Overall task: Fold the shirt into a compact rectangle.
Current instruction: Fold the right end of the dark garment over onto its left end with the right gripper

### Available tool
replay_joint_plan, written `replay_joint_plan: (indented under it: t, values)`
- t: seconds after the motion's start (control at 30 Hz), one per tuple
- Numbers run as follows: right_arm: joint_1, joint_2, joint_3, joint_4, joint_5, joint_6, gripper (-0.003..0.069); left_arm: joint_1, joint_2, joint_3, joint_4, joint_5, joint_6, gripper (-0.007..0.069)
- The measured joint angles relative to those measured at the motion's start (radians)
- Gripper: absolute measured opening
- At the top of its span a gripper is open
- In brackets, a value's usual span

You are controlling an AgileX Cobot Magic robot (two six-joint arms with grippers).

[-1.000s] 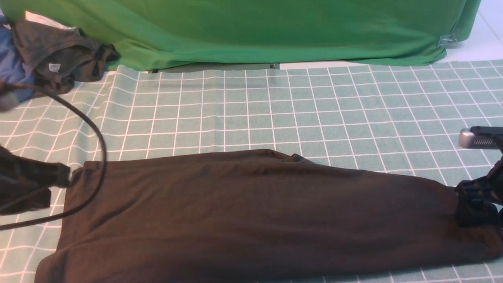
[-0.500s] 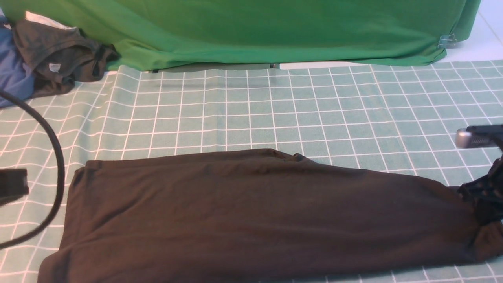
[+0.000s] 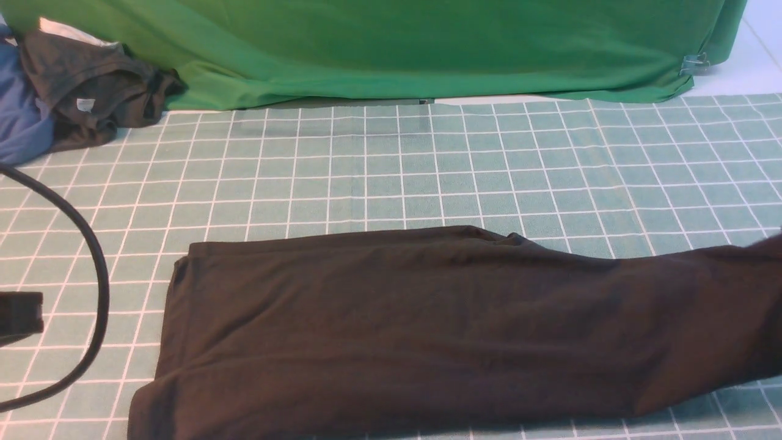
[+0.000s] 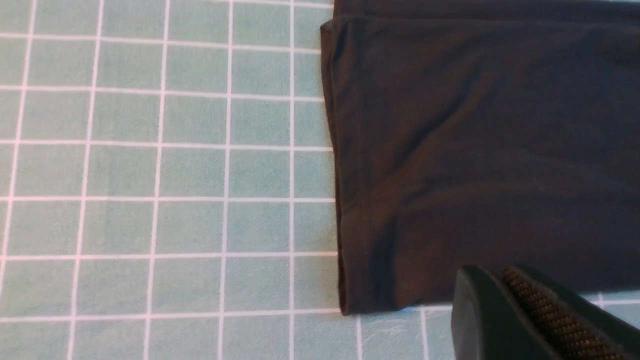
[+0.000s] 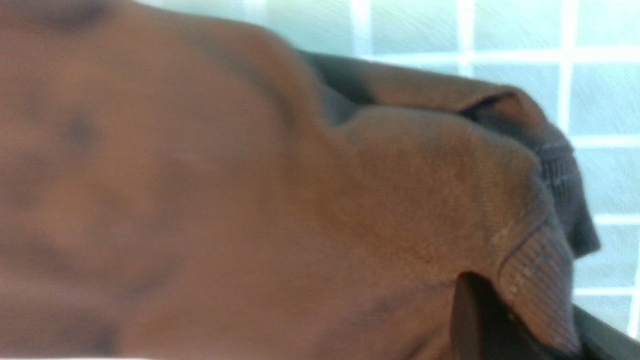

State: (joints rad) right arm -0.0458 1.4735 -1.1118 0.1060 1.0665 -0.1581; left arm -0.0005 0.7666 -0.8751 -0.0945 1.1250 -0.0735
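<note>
Right claw (image 5: 525, 310) clamped on the shirt (image 3: 427, 330); left claw (image 4: 492, 285) closed with nothing in it.
The green cloth (image 3: 427, 49) hangs far beyond both claws, and the checked mat (image 3: 427, 159) spreads beneath them. The shirt lies on the mat as a long dark band between the claws. Its hem corner is just beside the left claw, and its ribbed collar is bunched in the right claw, with that end lifted. A grey garment (image 3: 85, 91) lies crumpled well away from the left claw. A cable (image 3: 91, 287) loops near it.
</note>
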Motion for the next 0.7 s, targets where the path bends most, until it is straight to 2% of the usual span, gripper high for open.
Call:
replay_joint_plan:
  t: [0.03, 0.23, 0.37, 0.57, 0.7]
  values:
    - [0.008, -0.003, -0.006, 0.003, 0.003, 0.003, 0.0024, 0.000, 0.000, 0.000, -0.001, -0.003, -0.001, 0.0007]
    - [0.280, -0.026, -0.121, 0.058, 0.029, 0.127, 0.0022, 0.000, 0.000, 0.000, -0.067, -0.023, 0.000, 0.0007]
    - [0.445, -0.002, -0.210, 0.143, 0.004, 0.205, 0.0022, 0.000, 0.000, 0.000, -0.095, -0.044, 0.000, 0.0007]
    - [0.657, 0.100, -0.313, 0.261, -0.081, 0.234, 0.0022, 0.000, 0.000, 0.000, -0.113, -0.054, 0.002, 0.0007]
    - [0.755, 0.188, -0.360, 0.314, -0.137, 0.251, 0.0022, 0.000, 0.000, 0.000, -0.116, -0.055, 0.002, 0.0007]
